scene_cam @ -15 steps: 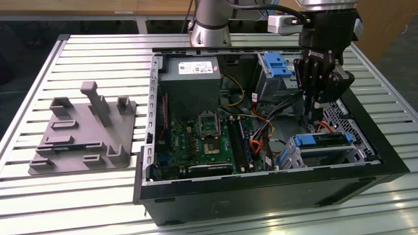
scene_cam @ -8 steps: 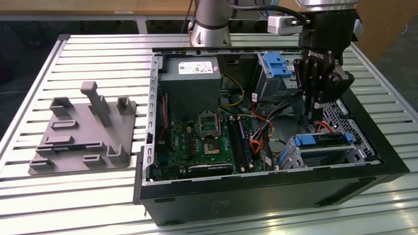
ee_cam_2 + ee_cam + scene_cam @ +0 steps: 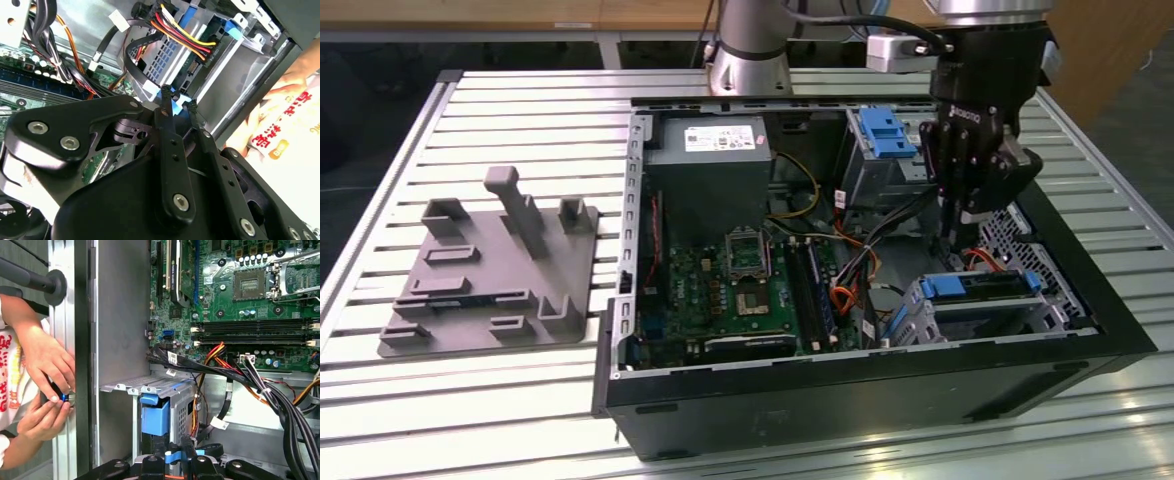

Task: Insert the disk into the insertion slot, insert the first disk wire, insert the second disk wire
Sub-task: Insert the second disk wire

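The disk (image 3: 981,287) is seated in the insertion slot (image 3: 1014,318), where its wires can be reached. The hand (image 3: 178,98) is closed on a small blue plug (image 3: 176,105) near the bay, pinched at the fingertips, presumably for alignment. The socket is hidden by the fingers. Whether the coloured power wires (image 3: 182,36) are plugged in cannot be told.

You had the hand (image 3: 186,454) just beside the insertion slot (image 3: 125,386), its tips closed on a small blue connector (image 3: 172,456). The disk (image 3: 156,416) sat inside that silver bay, with its blue carrier showing. A bundle of black cables (image 3: 235,372) ran from the bay across the edge of the motherboard (image 3: 240,300). Outside the case wall (image 3: 120,315), a person (image 3: 47,360) held a small blue object (image 3: 63,397).
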`<state>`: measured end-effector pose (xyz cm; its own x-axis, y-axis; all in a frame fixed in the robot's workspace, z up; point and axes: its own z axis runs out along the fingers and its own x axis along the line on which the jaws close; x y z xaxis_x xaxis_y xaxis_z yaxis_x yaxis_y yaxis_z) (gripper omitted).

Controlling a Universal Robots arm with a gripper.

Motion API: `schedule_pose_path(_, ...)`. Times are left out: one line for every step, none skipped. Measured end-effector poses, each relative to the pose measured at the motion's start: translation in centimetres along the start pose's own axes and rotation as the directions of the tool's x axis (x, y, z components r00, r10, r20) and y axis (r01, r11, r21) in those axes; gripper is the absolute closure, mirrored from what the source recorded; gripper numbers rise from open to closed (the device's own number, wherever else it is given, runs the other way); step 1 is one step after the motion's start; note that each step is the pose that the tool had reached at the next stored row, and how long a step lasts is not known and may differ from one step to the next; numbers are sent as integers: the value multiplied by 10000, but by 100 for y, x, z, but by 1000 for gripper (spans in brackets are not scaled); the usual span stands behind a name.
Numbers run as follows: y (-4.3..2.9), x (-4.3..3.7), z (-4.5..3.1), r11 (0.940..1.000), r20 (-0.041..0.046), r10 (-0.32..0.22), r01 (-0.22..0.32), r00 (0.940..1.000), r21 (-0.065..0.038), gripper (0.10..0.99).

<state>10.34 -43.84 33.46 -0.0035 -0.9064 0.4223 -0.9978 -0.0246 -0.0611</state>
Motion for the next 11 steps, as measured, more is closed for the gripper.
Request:
schedule_pose_path(0,3,3,10000,75,7,-7,10000,11,816)
schedule_pose_path(0,6,6,10000,156,16,-16,9999,21,816)
schedule_pose_path(0,11,8,10000,224,22,-23,9997,28,816)
schedule_pose_path(0,14,10,10000,270,26,-27,9996,31,816)
schedule_pose_path(0,17,12,10000,299,28,-29,9995,31,816)
schedule_pose_path(0,18,13,10000,307,28,-29,9995,32,816)
schedule_pose_path(0,18,13,10000,308,28,-29,9995,31,816)
schedule_pose_path(0,18,14,10000,307,28,-29,9995,32,816)
schedule_pose_path(0,18,14,10000,309,28,-29,9995,31,816)
schedule_pose_path(0,19,15,10000,308,28,-29,9995,31,816)
schedule_pose_path(1,19,15,10000,308,28,-29,9995,31,816)
